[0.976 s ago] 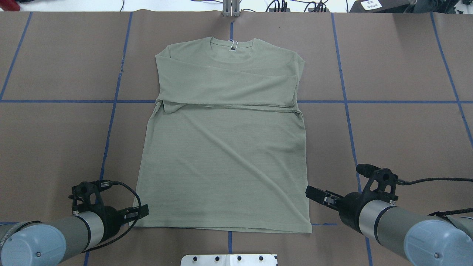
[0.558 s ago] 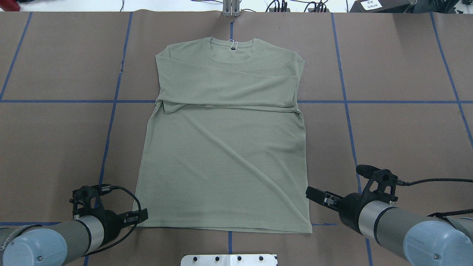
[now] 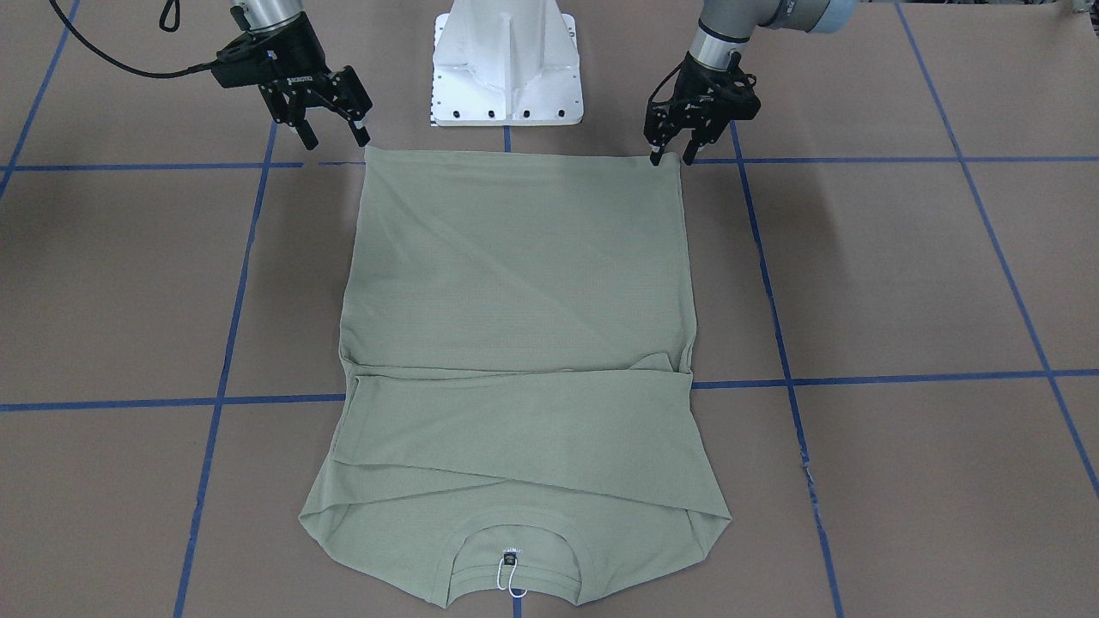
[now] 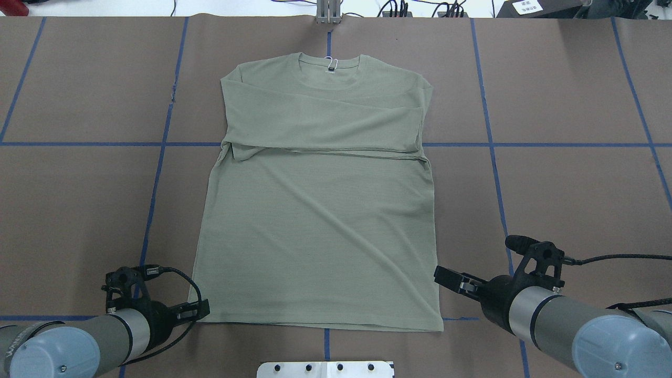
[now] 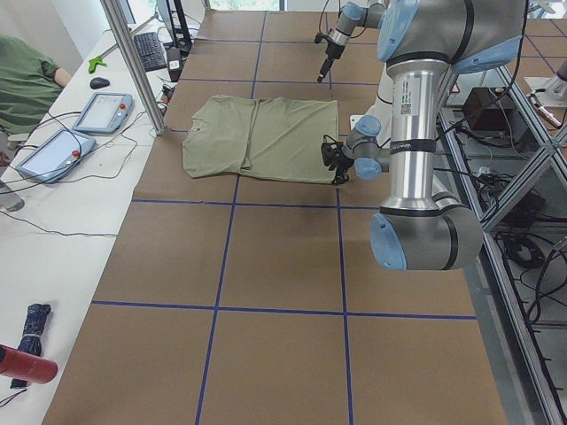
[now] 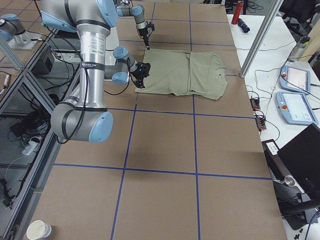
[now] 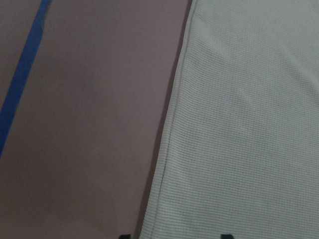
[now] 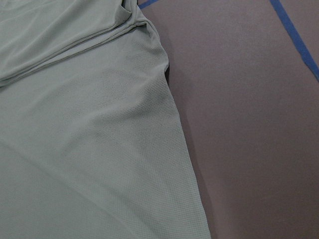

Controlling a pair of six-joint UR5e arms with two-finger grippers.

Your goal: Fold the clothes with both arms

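The pale sage-green shirt [image 4: 315, 236] lies flat near the middle of the table [image 4: 567, 189], front up. Its ribbed crew neck is at the far side from the robot and its hem at the near side, just ahead of the white pedestal base [image 3: 508, 60]. Both long sleeves are folded in across the chest and overlap in a wide band, whose lower edge makes a straight line across the body about a third of the way down from the collar. A small white loop tag [image 4: 331, 64] sits inside the back of the neck. The knit shows a fine waffle-like texture in the wrist views. A few long, shallow creases run on a slant across the lower body. The hem is straight, and the side edges flare out a little toward it.

The left gripper [image 3: 670, 157] stands at the hem corner on the robot's left, fingers pointing down and set apart. In the left wrist view its two fingertips show at the bottom edge, with the shirt's side edge running between them and no cloth pinched. The right gripper [image 3: 335, 137] is just beside the opposite hem corner, off the cloth, its fingers spread wide and holding nothing.

The table is covered in brown paper marked into large squares by blue tape lines [image 4: 157, 178], and the shirt lies across one of their crossings.
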